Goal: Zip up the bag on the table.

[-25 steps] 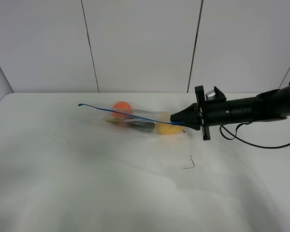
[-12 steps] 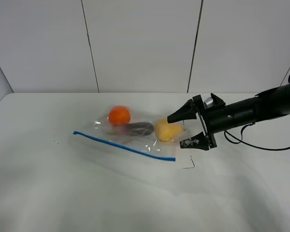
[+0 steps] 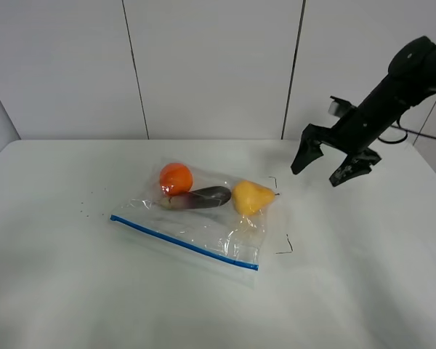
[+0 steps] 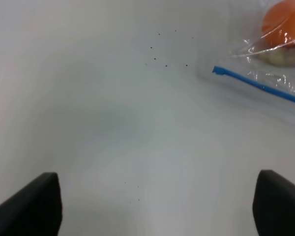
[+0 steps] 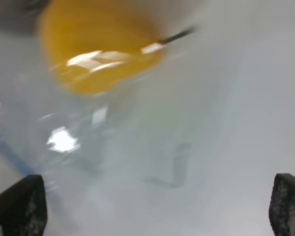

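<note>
The clear bag (image 3: 203, 225) lies flat on the white table (image 3: 80, 298), its blue zipper strip (image 3: 183, 242) along the near edge. An orange (image 3: 176, 177), a purple vegetable (image 3: 201, 197) and a yellow pear (image 3: 251, 196) show through it. My right gripper (image 3: 325, 166) is open and empty, raised above the table to the right of the bag. The blurred right wrist view shows the pear (image 5: 96, 51) ahead of the open right gripper (image 5: 152, 209). My left gripper (image 4: 157, 209) is open over bare table, with the bag's corner (image 4: 265, 73) ahead of it. The left arm is out of the high view.
Small black corner marks (image 3: 285, 247) sit on the table by the bag's right end. Dark specks (image 3: 84, 211) lie left of the bag. A white panelled wall (image 3: 211, 65) stands behind the table.
My right gripper let go of the zipper's right end, opened, and pulled back up and to the right. The bag dropped and now lies flat.
</note>
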Robot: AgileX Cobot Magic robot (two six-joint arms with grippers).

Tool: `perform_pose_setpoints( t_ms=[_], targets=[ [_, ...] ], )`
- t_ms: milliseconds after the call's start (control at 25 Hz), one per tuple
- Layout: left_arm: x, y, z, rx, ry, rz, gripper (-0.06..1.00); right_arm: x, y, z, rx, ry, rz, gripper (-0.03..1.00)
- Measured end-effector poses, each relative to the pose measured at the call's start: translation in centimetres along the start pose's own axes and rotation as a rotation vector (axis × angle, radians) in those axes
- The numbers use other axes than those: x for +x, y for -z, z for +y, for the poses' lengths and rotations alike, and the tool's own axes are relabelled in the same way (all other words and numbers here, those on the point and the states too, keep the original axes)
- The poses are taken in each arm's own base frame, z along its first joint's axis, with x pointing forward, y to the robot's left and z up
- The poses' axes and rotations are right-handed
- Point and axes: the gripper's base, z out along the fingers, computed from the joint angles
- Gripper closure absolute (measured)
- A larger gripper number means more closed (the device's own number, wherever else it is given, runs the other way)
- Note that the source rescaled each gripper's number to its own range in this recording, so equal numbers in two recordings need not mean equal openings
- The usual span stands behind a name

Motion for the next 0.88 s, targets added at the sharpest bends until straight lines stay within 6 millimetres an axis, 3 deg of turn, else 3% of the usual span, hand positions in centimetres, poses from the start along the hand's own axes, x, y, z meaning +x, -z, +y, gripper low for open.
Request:
perform_pose_setpoints(
  t_ms=[200,880],
  targets=[
    [0.0,0.0,0.0,0.0,0.0,0.0,-0.05,-1.2,2.4,-0.9,0.201,0.029,-0.06,-0.03],
    [0.0,0.0,0.0,0.0,0.0,0.0,-0.05,-1.1,3.2,-2.8,0.295,0.001,-0.059,-0.03]
  ],
)
